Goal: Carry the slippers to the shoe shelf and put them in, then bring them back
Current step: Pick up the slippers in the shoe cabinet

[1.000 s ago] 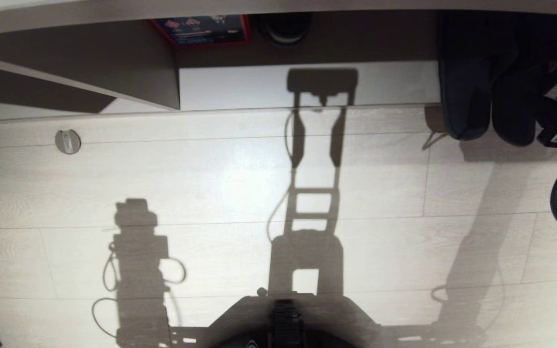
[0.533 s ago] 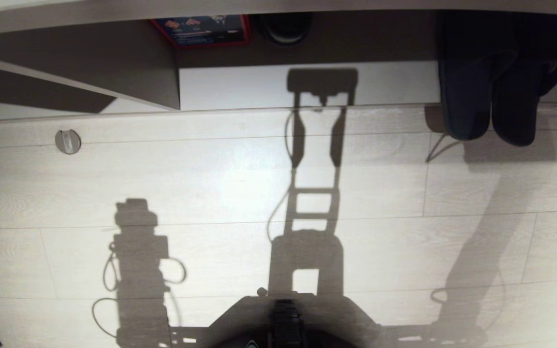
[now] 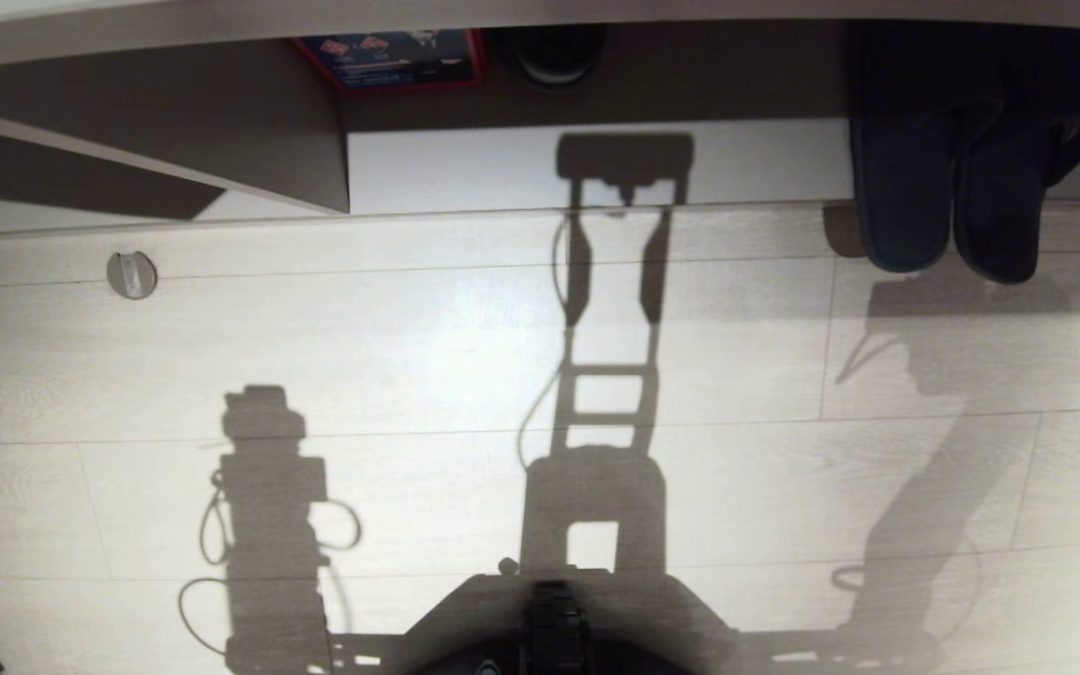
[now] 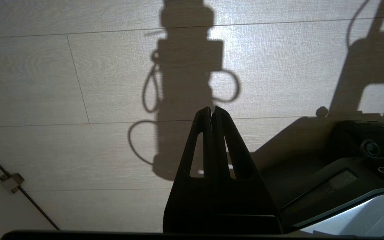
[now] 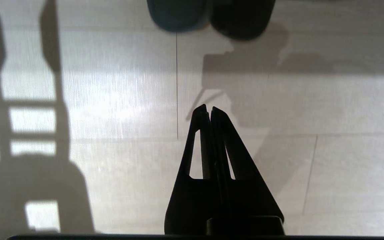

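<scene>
Slippers (image 3: 948,187): the dark pair lay side by side, touching, at the right end of the shoe shelf (image 3: 521,169), their rounded ends hanging past the pale base board over the floor (image 3: 409,356); in the right wrist view both rounded ends (image 5: 208,15) showed ahead of the fingers.
Right pincer (image 5: 209,110): clenched, fingertips pressed together with nothing between them, over the floor and apart from the slippers.
Left pincer (image 4: 212,111): clenched on nothing, hanging above the floor beside the robot's base (image 4: 352,160).
Shoe shelf: a vertical divider panel (image 3: 249,131) stood at the left of the open bay; a red-edged box (image 3: 395,56) and a round dark object (image 3: 554,47) sat at the back.
Floor: pale wood-grain planks, with a round metal disc (image 3: 131,275) near the shelf's left part.
</scene>
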Available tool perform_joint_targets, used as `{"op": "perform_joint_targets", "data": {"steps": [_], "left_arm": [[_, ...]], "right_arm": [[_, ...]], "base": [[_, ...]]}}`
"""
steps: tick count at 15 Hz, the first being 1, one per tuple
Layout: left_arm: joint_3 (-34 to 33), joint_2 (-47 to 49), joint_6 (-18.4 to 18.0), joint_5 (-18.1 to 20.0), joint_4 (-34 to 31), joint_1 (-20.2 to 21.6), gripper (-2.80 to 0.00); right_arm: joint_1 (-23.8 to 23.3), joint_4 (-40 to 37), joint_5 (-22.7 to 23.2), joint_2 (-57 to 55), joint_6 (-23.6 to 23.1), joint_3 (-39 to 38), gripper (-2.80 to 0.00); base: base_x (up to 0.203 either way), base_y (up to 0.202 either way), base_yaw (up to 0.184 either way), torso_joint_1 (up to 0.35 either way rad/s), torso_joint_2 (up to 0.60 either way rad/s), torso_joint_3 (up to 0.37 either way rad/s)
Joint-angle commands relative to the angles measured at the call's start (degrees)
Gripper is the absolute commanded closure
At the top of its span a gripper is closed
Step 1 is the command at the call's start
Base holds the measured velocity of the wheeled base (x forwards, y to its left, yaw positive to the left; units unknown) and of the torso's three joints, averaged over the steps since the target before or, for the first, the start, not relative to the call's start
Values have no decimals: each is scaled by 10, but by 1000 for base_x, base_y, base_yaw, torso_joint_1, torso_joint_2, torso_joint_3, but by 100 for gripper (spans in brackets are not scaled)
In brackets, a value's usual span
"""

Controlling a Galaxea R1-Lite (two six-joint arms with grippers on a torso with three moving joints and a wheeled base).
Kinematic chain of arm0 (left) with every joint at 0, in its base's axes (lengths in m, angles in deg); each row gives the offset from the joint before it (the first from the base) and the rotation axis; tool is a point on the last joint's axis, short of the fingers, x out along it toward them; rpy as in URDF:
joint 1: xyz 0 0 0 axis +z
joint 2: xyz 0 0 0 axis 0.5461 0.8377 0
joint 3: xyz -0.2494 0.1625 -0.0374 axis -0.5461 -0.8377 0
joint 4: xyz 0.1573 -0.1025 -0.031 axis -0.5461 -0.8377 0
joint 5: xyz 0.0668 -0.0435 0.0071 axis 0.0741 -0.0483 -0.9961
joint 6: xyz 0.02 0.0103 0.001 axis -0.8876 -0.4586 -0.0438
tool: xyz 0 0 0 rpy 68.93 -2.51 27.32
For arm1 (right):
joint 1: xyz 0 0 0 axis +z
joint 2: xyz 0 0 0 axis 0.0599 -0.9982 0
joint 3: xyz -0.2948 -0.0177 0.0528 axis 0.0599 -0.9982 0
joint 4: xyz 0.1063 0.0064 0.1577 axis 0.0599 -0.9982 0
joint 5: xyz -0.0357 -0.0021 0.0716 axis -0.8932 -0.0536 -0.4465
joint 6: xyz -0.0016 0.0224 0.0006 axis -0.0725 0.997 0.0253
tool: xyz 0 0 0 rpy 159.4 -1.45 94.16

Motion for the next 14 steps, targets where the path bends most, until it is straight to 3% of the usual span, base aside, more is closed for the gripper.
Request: {"op": "perform_joint_targets", "data": {"steps": [1, 6, 14], "left_arm": [[0, 0, 0, 0, 0, 0, 0], [0, 1, 0, 0, 0, 0, 0], [0, 1, 0, 0, 0, 0, 0]], "right_arm": [[-12, -5, 7, 68, -4, -36, 0], [-29, -54, 41, 195, -11, -125, 0], [-22, -224, 48, 348, -30, -175, 0]], "base": [[0, 0, 0, 0, 0, 0], [0, 0, 0, 0, 0, 0], [0, 0, 0, 0, 0, 0]]}}
